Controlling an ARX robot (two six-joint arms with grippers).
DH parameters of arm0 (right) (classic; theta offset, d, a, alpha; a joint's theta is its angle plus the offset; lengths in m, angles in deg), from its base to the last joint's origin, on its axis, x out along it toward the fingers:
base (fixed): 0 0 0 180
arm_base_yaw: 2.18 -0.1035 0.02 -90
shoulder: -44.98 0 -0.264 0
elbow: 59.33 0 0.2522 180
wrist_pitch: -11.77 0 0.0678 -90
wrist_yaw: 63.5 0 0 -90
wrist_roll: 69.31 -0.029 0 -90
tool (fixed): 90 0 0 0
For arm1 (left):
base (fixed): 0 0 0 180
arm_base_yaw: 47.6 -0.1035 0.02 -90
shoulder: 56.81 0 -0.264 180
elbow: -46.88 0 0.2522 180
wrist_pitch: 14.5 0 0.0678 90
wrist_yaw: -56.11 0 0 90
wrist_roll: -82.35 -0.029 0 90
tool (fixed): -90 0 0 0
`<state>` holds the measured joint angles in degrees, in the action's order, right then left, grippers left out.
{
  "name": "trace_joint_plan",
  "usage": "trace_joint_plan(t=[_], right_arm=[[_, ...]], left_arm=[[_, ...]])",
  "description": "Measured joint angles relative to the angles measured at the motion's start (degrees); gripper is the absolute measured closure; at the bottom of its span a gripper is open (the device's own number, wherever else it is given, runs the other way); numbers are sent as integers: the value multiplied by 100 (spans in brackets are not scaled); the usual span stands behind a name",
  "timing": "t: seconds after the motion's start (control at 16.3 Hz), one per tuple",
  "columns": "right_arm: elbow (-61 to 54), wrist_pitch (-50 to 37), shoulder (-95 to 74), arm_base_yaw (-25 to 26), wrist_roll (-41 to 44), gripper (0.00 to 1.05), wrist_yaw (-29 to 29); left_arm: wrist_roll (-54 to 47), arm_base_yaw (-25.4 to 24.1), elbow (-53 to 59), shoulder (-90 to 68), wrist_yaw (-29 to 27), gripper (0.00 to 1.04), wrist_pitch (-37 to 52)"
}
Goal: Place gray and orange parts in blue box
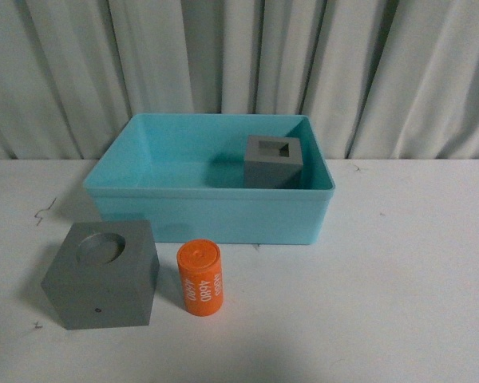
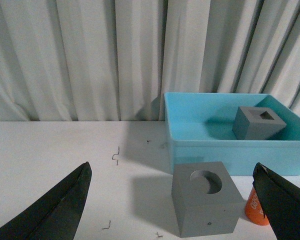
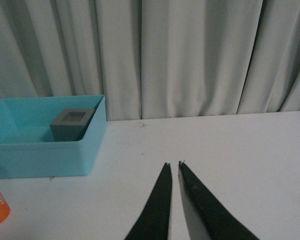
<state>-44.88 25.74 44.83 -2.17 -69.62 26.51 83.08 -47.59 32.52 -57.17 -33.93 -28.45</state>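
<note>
L gripper [image 2: 172,167]: released, jaws spread wide, nothing between the fingers [image 2: 65,205]; held above the table [image 1: 399,279]. Seen from the L wrist cam, the gray cube w/ round recess [image 2: 205,205] sits in the gap between the two fingers, down on the table, not touched.

R gripper [image 3: 174,164]: jaws drawn together to a thin slit, tips almost meeting, nothing gripped. Bare table surface under and beyond it.

Neither arm shows in the front view.

Task items, front view:
- Round-recess cube [image 1: 102,275]: on table, outside the box, near its front L corner, recess facing up.
- Orange cylinder [image 1: 200,279]: upright, white digits on its side, just beside that cube on the R, small gap, in front of the box wall. Outside the box.
- Gray cube w/ square recess [image 1: 273,162]: inside the blue box [image 1: 207,211], R-rear part of the floor, recess up.

Box is open-topped, rimmed. Pleated light curtain [image 1: 223,56] behind the table.
</note>
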Motion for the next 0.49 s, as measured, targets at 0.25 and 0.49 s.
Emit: trace_joint_plan(t=[0.25, 0.49], right_arm=[[0, 0, 0, 0, -2, 7, 0], [0, 4, 0, 4, -2, 6, 9]], left_arm=[[0, 0, 0, 0, 0, 7, -2], [304, 431, -1886, -3510, -181, 7, -2090]])
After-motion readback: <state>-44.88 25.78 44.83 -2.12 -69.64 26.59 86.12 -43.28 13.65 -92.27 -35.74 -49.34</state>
